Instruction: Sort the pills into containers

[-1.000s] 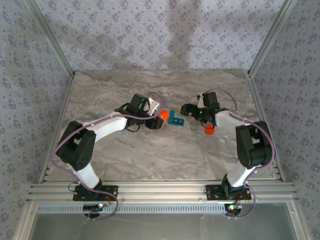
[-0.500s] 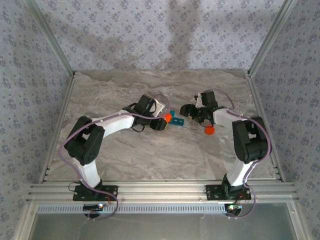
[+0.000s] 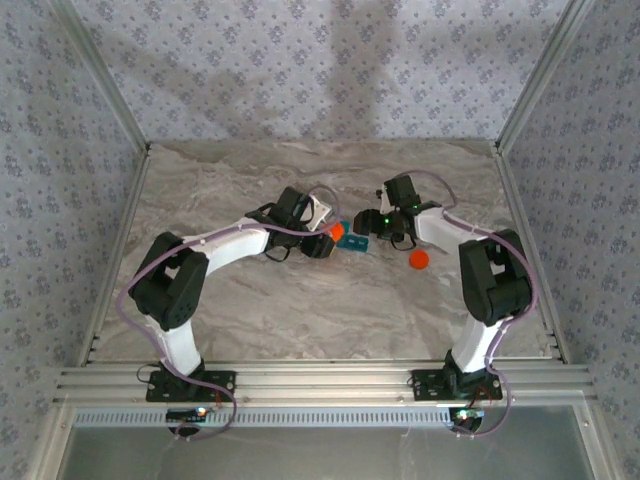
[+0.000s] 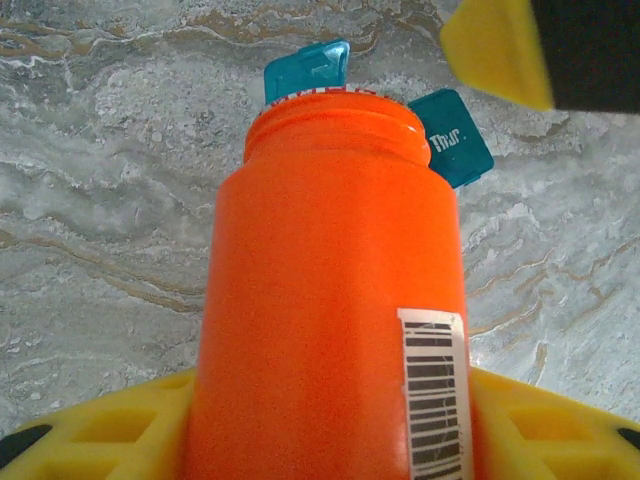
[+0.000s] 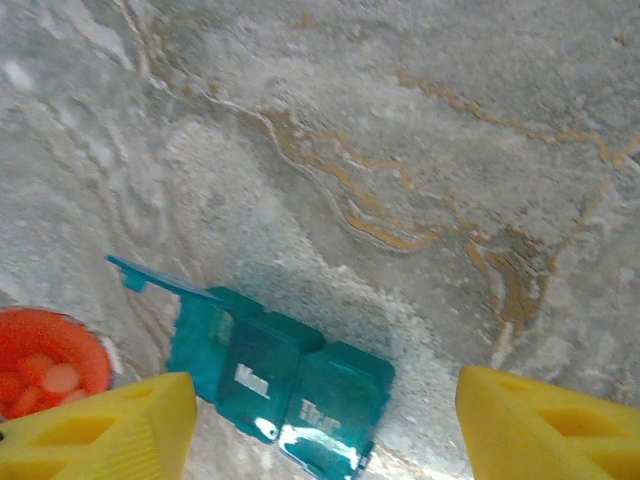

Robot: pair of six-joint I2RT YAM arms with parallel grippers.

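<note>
The marbled grey counter (image 3: 300, 310) carries everything. The left arm (image 3: 225, 245) reaches in from the left and the right arm (image 3: 450, 225) from the right, and they meet near the counter's middle. The left jaws are clamped on the sides of an orange bottle (image 4: 335, 300), which is uncapped, with its open mouth pointing at the pill organiser (image 5: 285, 385). This small teal organiser lies flat mid-counter, just beside the bottle's mouth; whether they touch I cannot tell. One end lid (image 5: 160, 280) stands open, and the lids marked with day names lie shut. The right jaws hang wide apart above the organiser, gripping nothing. A small round orange cap (image 3: 419, 259) sits on the counter to the right, apart from the organiser. Pale pills (image 5: 45, 378) show inside the bottle's mouth.
</note>
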